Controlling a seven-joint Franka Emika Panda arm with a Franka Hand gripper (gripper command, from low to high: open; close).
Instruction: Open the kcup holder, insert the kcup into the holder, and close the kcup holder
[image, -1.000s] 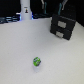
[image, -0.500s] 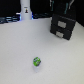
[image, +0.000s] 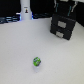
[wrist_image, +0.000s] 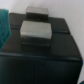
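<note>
Currently the holder (image: 63, 26) stands at the far side of the table (image: 20, 55), toward the exterior view's right, drawer shut, front w/ two protruding rectangular handles facing the camera. Arm comes in above/behind it; the gripper (image: 65, 11) sits at the holder's top edge, but blur hides the fingers, so cannot tell whether apart or together, nor whether touching the unit. Wrist view shows the holder's black top (wrist_image: 40, 47) close up w/ a grey block (wrist_image: 36, 32) ahead of the lens; a teal finger pad is visible at the left edge. Kcup (image: 36, 61) lies loose on the table, near side, well apart from holder and gripper, toward the exterior view's left of the unit. Key relation: gripper is over the holder, not the kcup, and the drawer front faces the near side, so the pull axis likely runs from the unit toward the kcup's side of the table. Judgement: opening step in hand; drawer not yet out, kcup untouched. Risk: the drawer grip looks small; a slip is possible.
</note>
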